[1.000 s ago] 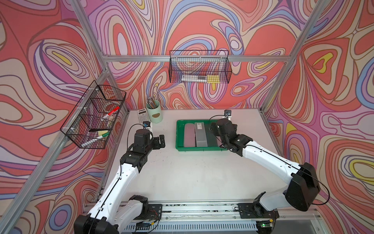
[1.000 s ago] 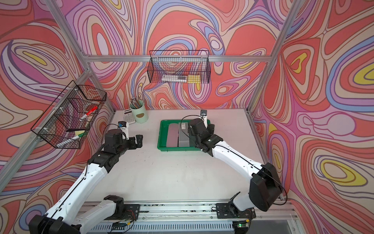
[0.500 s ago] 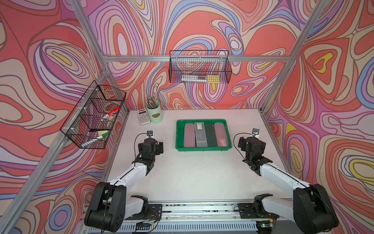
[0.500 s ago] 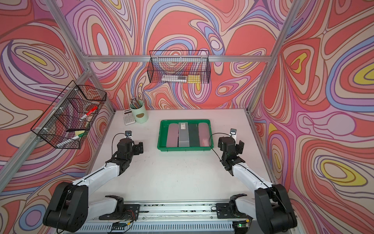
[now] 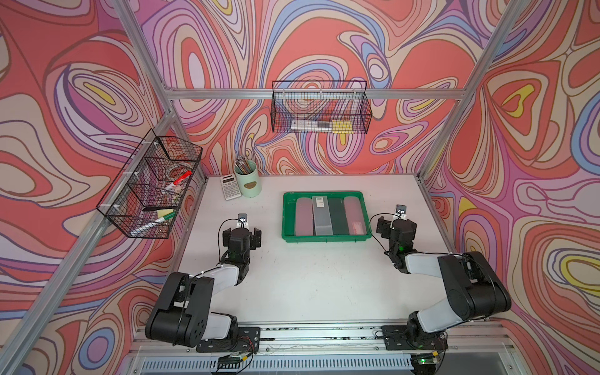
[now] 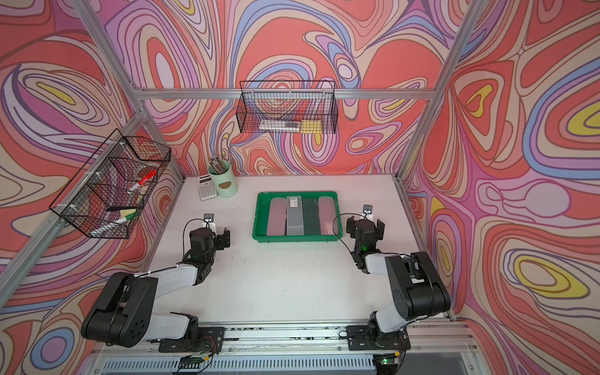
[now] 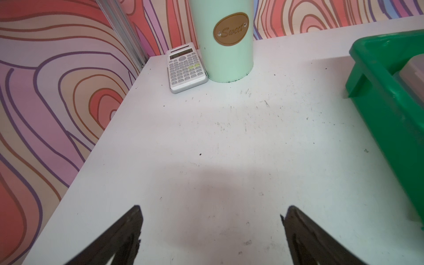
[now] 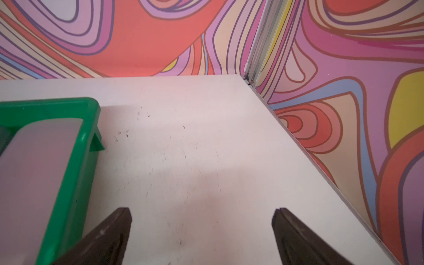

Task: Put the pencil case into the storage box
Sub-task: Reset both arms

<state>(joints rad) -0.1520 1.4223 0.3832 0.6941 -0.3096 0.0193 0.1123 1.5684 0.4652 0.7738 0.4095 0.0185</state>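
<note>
Pencil cases [image 5: 353, 214], four in a row, lie inside the green storage box [image 5: 324, 239] in the middle of both top views. The left gripper [image 5: 242, 231] and right gripper [image 5: 396, 224] sit on either side of it, wide open and holding nothing.

In the left wrist view, the storage box [image 7: 390, 103] is at the right edge, away from the open jaws.

In the right wrist view, a pink pencil case [image 8: 34, 172] lies at the left, near one jaw.

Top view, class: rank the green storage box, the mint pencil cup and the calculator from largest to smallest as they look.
1. the storage box, clearly largest.
2. the pencil cup.
3. the calculator, clearly smaller-looking than the cup beside it.
</note>
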